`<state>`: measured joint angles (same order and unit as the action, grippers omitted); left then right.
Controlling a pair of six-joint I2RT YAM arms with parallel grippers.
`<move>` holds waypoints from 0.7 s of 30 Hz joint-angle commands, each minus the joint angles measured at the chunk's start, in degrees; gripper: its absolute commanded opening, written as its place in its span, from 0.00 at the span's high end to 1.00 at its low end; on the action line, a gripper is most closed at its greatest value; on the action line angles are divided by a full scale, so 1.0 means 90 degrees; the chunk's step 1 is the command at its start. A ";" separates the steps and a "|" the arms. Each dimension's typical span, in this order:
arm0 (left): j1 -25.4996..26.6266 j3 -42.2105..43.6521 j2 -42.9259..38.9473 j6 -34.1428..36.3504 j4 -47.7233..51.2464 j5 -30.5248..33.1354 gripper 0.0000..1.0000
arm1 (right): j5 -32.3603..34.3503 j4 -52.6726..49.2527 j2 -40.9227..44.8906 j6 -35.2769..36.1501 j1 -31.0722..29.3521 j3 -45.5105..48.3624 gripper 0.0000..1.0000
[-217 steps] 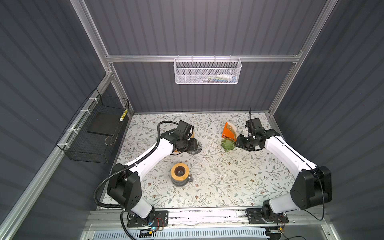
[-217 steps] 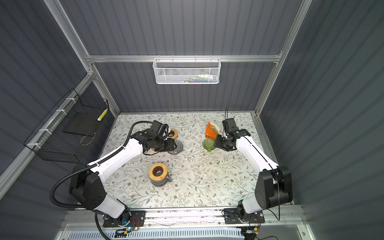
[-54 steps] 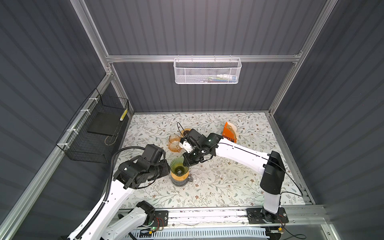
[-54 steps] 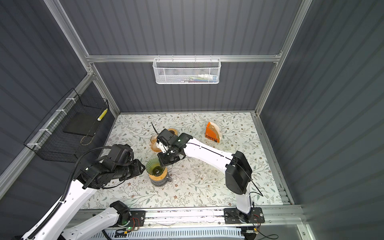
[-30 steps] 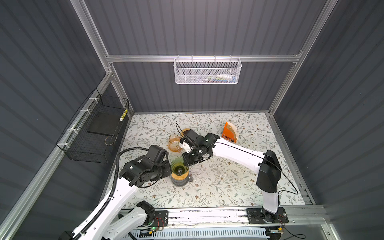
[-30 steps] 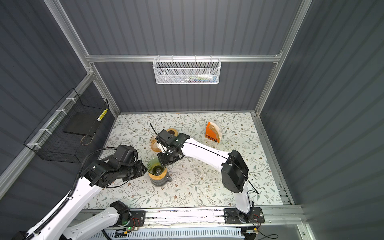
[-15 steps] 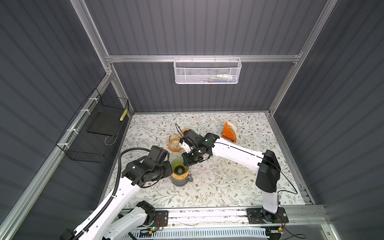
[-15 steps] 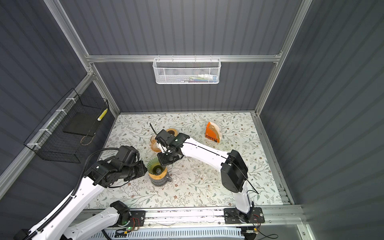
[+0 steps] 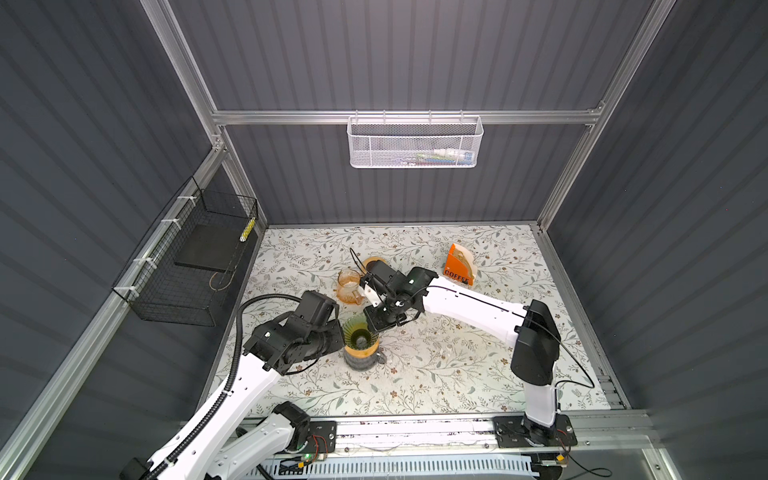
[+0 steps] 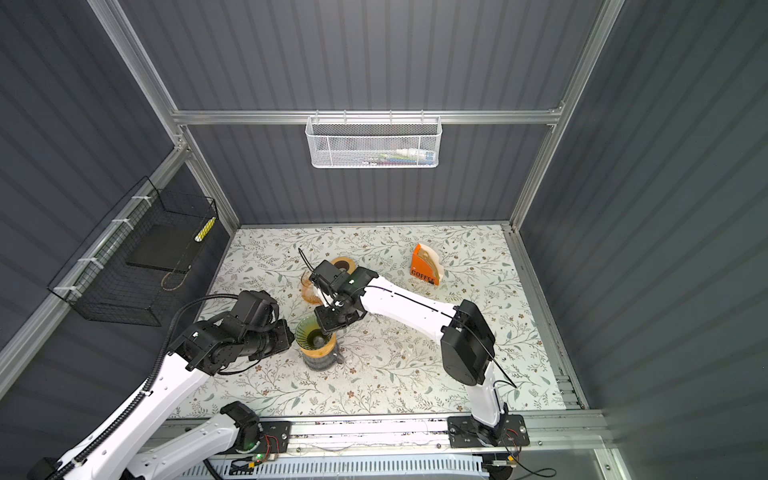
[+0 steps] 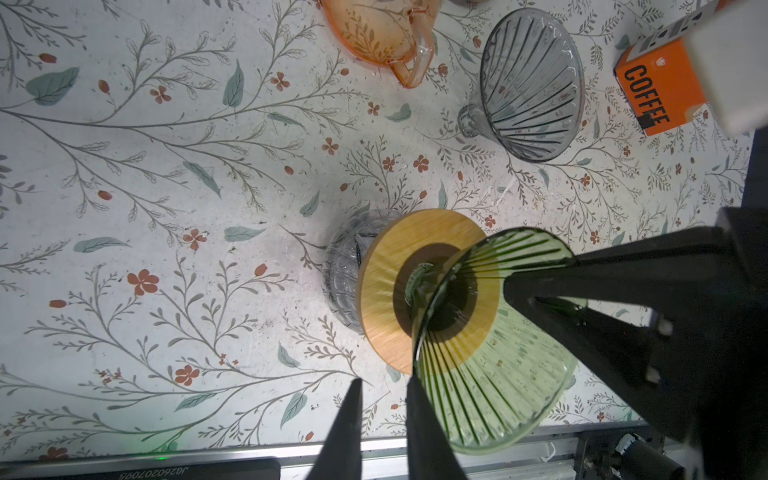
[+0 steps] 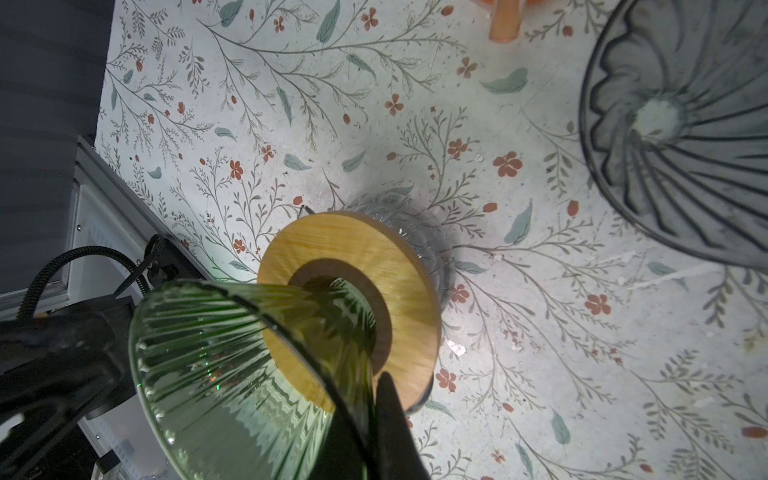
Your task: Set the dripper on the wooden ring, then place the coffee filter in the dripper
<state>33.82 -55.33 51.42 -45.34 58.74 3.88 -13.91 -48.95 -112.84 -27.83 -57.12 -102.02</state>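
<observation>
Green dripper (image 12: pixel 232 374) and grey dripper (image 12: pixel 685 166) cropped in right wrist view, amber cup (image 11: pixel 374 37) cropped in left wrist view

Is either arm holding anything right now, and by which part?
The right gripper pinches the ribbed green glass dripper by its rim. The left gripper sits beside that rim, with nothing between its jaws.

A robot lab cell: grey ribbed walls (image 9: pixel 374 54), aluminium frame (image 9: pixel 407 117), left arm (image 9: pixel 249 386) and right arm (image 9: pixel 469 305) bolted to a rail (image 9: pixel 415 428)
</observation>
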 commanded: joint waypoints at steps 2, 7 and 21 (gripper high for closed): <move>-0.0008 -0.0102 0.0094 0.0087 -0.0221 0.0097 0.80 | 0.0115 -0.0205 -0.0160 0.0057 -0.0039 -0.0186 1.00; -0.0008 -0.0102 0.0254 0.0126 -0.0279 0.0172 0.81 | 0.0117 -0.0273 -0.0226 0.0088 -0.0037 -0.0276 1.00; -0.0008 0.0002 0.0532 0.0194 -0.0404 0.0216 0.97 | 0.0101 -0.0352 -0.0321 0.0131 -0.0035 -0.0364 1.00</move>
<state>33.82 -55.33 55.53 -44.10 54.57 4.69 -13.67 -50.41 -114.24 -27.49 -57.14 -104.18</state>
